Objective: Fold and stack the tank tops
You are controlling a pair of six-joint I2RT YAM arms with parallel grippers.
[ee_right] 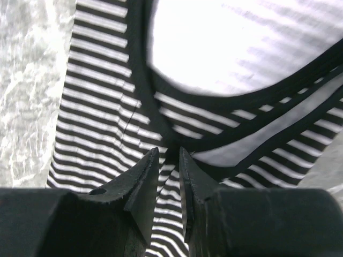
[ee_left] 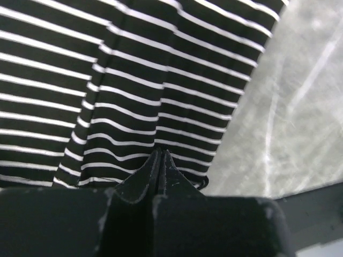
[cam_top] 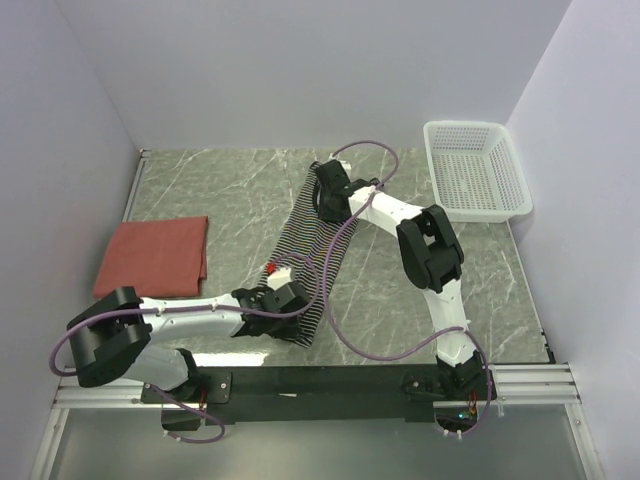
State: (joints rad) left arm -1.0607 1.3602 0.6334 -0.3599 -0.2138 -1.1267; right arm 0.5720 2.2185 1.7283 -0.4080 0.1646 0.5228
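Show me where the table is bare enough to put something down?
Bare marble lies beyond the red top, left of the striped top, and in front of the basket, right of the right arm. The middle is crowded.

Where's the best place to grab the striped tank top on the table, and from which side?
Take the striped tank top by its ends: the near hem, where the left gripper is shut on it, and the far black-trimmed neckline, coming straight down. It lies flat and lengthwise, so the edges are the only pinchable parts.
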